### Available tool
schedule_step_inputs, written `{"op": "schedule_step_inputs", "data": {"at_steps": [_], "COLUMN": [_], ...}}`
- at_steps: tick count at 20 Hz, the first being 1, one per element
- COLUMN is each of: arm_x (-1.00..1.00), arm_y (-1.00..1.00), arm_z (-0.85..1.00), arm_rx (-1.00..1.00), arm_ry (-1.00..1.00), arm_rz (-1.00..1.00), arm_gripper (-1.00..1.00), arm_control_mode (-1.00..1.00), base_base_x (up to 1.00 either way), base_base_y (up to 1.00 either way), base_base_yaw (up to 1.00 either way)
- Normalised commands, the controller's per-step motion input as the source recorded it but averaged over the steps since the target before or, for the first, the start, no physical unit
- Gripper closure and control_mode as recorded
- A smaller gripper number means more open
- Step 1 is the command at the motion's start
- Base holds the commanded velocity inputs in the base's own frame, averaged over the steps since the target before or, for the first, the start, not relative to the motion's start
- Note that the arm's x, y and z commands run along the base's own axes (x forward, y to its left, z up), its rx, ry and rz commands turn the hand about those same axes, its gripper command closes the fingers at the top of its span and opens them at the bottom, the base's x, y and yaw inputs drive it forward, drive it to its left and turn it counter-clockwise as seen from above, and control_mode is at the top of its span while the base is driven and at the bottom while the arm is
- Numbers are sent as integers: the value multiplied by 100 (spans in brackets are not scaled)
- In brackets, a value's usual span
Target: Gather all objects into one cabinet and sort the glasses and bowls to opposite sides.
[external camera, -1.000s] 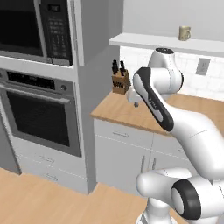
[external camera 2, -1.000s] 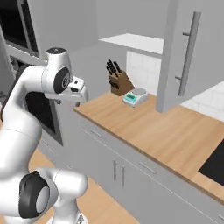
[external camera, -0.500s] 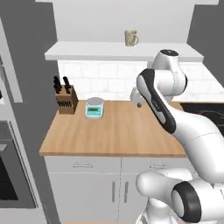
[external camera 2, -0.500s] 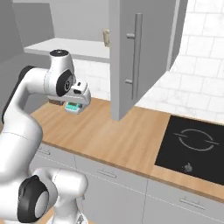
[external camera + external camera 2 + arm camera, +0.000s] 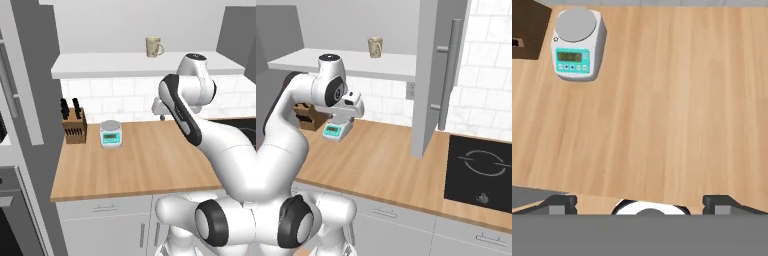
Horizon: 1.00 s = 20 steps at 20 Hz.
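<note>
Bare counter (image 5: 677, 100) beyond scale (image 5: 574, 45)

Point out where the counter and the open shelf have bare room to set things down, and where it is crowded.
Free: the wooden counter from the kitchen scale across to the cooktop; the white shelf left of the beige mug. Crowded: the back left corner, where the knife block and scale stand close together.

The 2 base views look forward and down from behind, left and right, sharing the counter (image 5: 135, 160) and scale (image 5: 335, 131). The hand view looks straight down, close above both.
</note>
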Motion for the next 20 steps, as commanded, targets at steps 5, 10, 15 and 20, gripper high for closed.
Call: {"op": "schedule_step_inputs", "data": {"at_steps": [5,10,15,20], "arm_x": [0,3,26,27], "arm_y": [0,3,2,-13], "arm_z": [0,23,88,91], "arm_rx": [0,0,0,2], "arm_ry": [0,-18,-43,-35], "arm_rz": [0,0,1,1], "arm_gripper": [-100,-100,-100,-100], "arm_control_mode": [100,-100,-100,-100], "base_base_x": [1,0,0,0], "base_base_y": [0,0,0,0], "base_base_yaw": [-1,0,0,0]}}
